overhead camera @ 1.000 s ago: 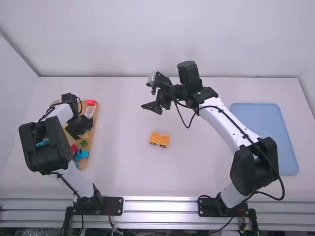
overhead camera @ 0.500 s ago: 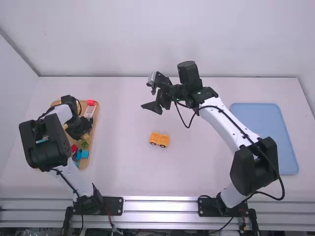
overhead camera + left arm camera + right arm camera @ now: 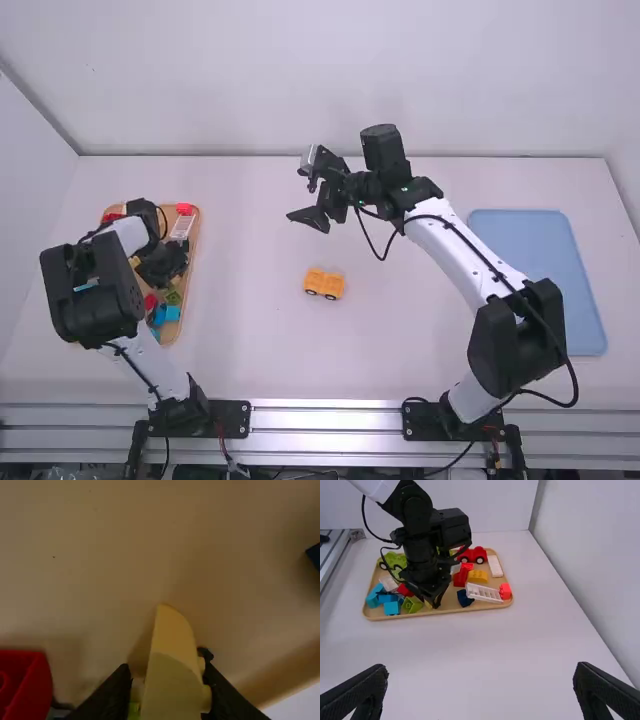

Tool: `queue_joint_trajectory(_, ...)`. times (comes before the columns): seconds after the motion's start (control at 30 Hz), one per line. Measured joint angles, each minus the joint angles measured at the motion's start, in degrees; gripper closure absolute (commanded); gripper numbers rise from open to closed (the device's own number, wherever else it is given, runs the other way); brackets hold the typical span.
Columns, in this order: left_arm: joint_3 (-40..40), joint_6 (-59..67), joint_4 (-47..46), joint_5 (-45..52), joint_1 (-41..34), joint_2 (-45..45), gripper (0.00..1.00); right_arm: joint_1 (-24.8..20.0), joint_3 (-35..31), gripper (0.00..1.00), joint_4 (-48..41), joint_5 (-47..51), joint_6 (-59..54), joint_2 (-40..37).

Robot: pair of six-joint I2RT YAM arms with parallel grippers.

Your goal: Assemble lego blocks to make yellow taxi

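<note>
In the high view, a yellow-orange brick vehicle with dark wheels stands at mid-table. My left gripper is low over the wooden tray on the left. The left wrist view has my left gripper closing on a yellow brick with a rounded end, its studs against one finger; the lower part of the brick is hidden. Beyond the vehicle, my right gripper hangs above the table; in the right wrist view my right gripper is open, nothing between its fingers.
Around the left gripper lie a red wheeled piece, a yellow brick, a white ladder-like piece, a dark blue brick and several blue and green bricks. A blue mat lies at the right.
My left gripper has shifted slightly within the tray area, uncovering a red piece at the tray's far left corner. The right arm and the yellow-orange vehicle have stayed still.
</note>
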Motion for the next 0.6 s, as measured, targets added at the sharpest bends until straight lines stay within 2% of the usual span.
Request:
queue_joint_trajectory(0.07,0.0,0.4,-0.5,0.1,0.0,0.0,0.69,0.0,0.0,0.01,-0.1,0.0,0.0,0.0)
queue_joint_trajectory(0.23,0.0,1.8,-1.8,0.2,-0.1,0.0,0.76,0.0,0.0,0.01,-0.6,0.0,-0.2,0.0)
queue_joint_trajectory(0.4,0.0,2.7,-1.2,0.1,-0.1,0.0,0.56,0.0,0.0,0.01,-1.5,0.0,0.0,0.0)
queue_joint_trajectory(0.57,0.0,3.0,0.6,0.1,-0.1,0.0,0.57,0.0,0.0,0.01,-1.5,0.0,-0.1,0.0)
queue_joint_trajectory(0.6,-0.1,3.0,1.0,0.1,-0.1,0.0,0.62,0.0,0.0,0.02,-1.5,0.0,0.0,0.0)
